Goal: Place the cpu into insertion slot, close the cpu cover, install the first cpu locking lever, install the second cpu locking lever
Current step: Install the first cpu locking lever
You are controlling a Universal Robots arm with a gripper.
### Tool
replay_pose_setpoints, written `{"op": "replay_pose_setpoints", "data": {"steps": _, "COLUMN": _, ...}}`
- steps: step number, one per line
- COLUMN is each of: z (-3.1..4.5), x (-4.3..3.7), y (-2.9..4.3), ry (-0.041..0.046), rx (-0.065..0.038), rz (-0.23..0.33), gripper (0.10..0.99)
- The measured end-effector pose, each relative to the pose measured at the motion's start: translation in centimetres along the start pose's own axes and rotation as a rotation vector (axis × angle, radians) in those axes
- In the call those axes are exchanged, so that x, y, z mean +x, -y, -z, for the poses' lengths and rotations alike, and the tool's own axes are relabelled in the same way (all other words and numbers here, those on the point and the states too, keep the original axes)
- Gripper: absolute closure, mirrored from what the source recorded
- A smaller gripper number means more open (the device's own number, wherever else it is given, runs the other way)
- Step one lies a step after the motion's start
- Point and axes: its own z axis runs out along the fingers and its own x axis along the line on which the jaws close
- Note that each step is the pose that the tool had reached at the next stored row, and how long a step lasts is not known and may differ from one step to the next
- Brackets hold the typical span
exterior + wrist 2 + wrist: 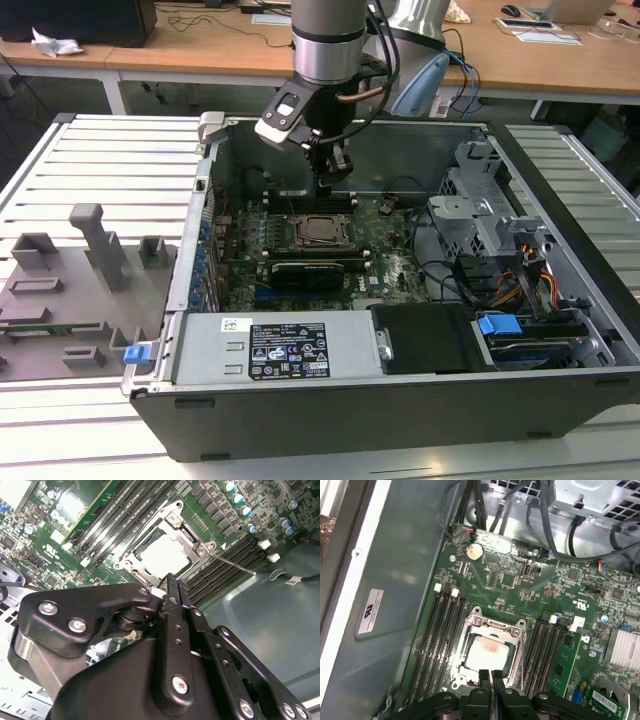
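— Where's the cpu (pixel 487 652)?
— In the slot (pixel 144 541) on the board (pixel 520 580), its pale top showing through the window of the cover (pixel 495 627), which lies flat around it
— And the gripper (pixel 490 674)?
— Its fingers (pixel 482 680) are nearly closed, with a narrow gap between them. In both wrist views the tips sit at the edge of the cover, just beside the cpu, not over its middle
— Touching the cover?
— Can't tell. In the exterior view the gripper hangs inside the open case (pixel 300 400), above the board and close to the cpu
— Any lever (pixel 232 564)?
— A thin metal one runs out from a cover corner across the memory slots (pixel 442 635); whether it's latched I can't tell
— And the case?
— On the slatted bench (pixel 100 160)
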Motion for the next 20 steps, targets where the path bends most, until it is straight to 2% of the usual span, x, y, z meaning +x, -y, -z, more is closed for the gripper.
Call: {"op": "replay_pose_setpoints", "data": {"steps": 20, "z": 0.0, "x": 0.0, "y": 0.0, "ry": -0.0069, "rx": 0.0, "rz": 0.138, "gripper": 0.929}}
